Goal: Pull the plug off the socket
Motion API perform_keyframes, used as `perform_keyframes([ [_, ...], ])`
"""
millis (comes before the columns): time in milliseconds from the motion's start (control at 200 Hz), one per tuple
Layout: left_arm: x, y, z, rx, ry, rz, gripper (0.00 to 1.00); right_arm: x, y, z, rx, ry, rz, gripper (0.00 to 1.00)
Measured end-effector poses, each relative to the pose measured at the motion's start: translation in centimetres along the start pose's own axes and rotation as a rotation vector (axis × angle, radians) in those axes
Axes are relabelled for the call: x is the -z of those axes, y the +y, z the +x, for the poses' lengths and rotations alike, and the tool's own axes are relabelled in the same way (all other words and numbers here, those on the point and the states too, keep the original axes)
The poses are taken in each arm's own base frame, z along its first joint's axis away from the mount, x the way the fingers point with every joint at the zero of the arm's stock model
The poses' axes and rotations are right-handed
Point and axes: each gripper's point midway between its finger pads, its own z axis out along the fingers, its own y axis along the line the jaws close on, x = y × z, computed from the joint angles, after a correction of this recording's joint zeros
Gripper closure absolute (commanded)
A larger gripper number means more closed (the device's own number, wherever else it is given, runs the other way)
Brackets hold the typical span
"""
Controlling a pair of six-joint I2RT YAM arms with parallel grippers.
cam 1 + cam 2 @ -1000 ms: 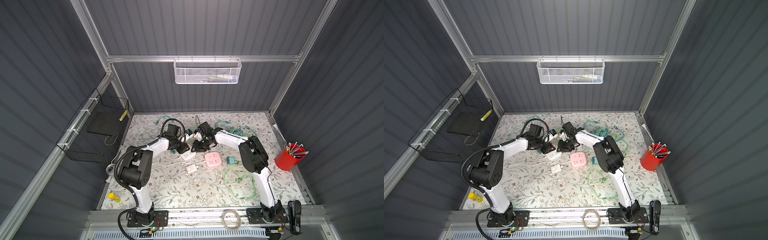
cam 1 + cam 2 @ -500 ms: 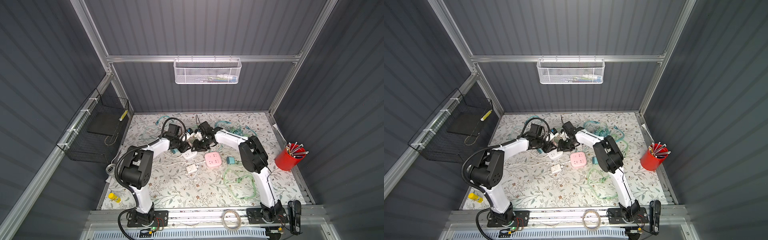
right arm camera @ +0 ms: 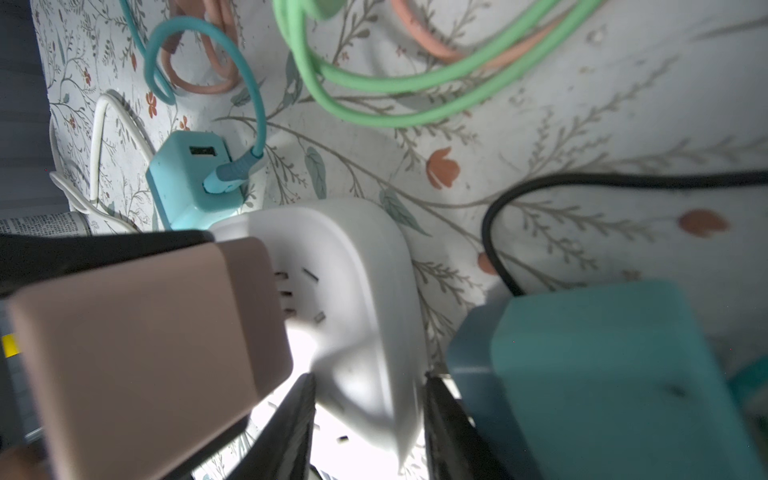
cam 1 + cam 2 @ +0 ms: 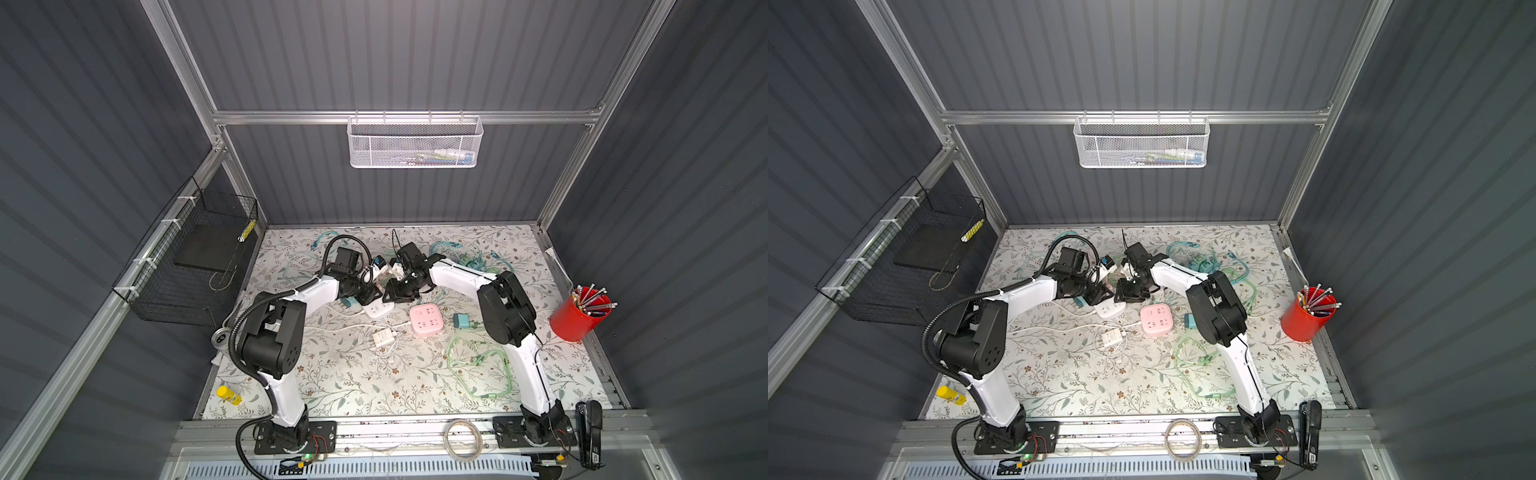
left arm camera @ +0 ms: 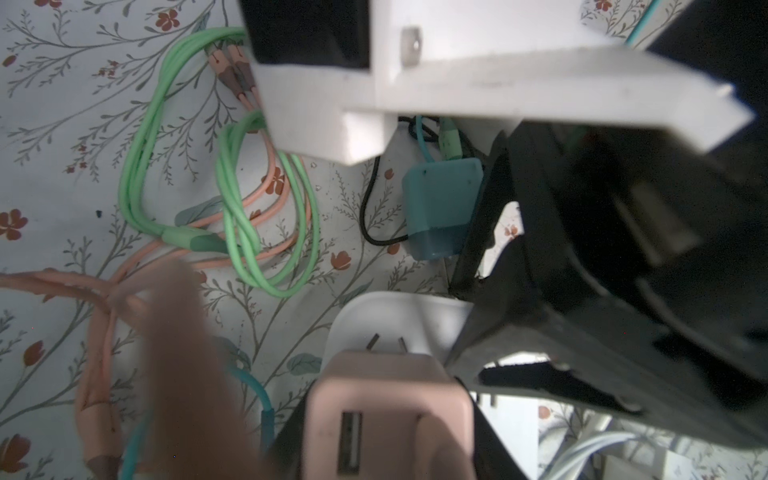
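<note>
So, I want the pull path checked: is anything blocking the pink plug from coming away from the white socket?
Nothing visible does. The left gripper is shut on the pink plug, the right gripper on the white socket, with nothing between them. The teal charger lies on the cloth beyond the socket, apparently off the pull line.

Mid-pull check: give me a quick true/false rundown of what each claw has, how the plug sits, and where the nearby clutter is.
1. The left claw grips the pink plug. True.
2. The right claw has the white socket between its fingers. True.
3. The plug sits flush against the socket. False: two prongs show between them.
4. The red cup stands beside the left arm's base. False: it stands at the table's right edge.
5. A pink power cube lies free on the table. True.
</note>
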Motion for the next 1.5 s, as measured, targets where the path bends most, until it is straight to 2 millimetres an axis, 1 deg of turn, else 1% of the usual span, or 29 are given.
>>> perform_keyframes([
  [100,0.9,0.2,-1.0,0.000,-0.033,-0.013,0.81,0.0,0.0,0.0,-0.003,-0.001,-0.001,0.57],
  [200,1.7,0.3,-1.8,-0.010,-0.061,-0.023,0.81,-0.1,0.0,-0.1,-0.008,-0.004,-0.003,0.54],
  [440,2.0,1.1,-1.5,0.014,-0.061,-0.036,0.81,-0.3,0.1,-0.2,-0.009,-0.014,-0.019,0.51],
  [560,2.3,1.8,-1.4,0.056,-0.061,-0.046,0.80,-0.5,0.1,-0.2,-0.004,-0.018,-0.028,0.46],
  [665,2.5,2.8,-2.0,0.092,-0.065,-0.056,0.79,-0.6,0.2,-0.1,0.001,-0.024,-0.041,0.44],
  [831,2.2,3.9,-3.0,0.143,-0.068,-0.058,0.79,-0.6,0.3,-0.2,0.004,-0.027,-0.045,0.44],
  [946,1.7,4.0,-2.8,0.183,-0.056,-0.052,0.79,-0.6,0.3,-0.2,0.004,-0.027,-0.045,0.44],
  [1081,1.1,4.1,-2.1,0.240,-0.026,-0.048,0.78,-0.5,0.3,-0.2,0.005,-0.029,-0.046,0.44],
  [1221,0.7,4.7,-2.2,0.295,-0.005,-0.055,0.77,-0.3,0.4,-0.3,0.008,-0.035,-0.044,0.43],
  [1396,0.3,5.6,-3.4,0.349,0.003,-0.055,0.77,0.5,0.9,-0.8,0.018,-0.056,-0.045,0.42],
  [1501,-0.1,5.8,-3.3,0.374,0.022,-0.051,0.77,1.5,1.5,-1.2,0.030,-0.078,-0.050,0.42],
])
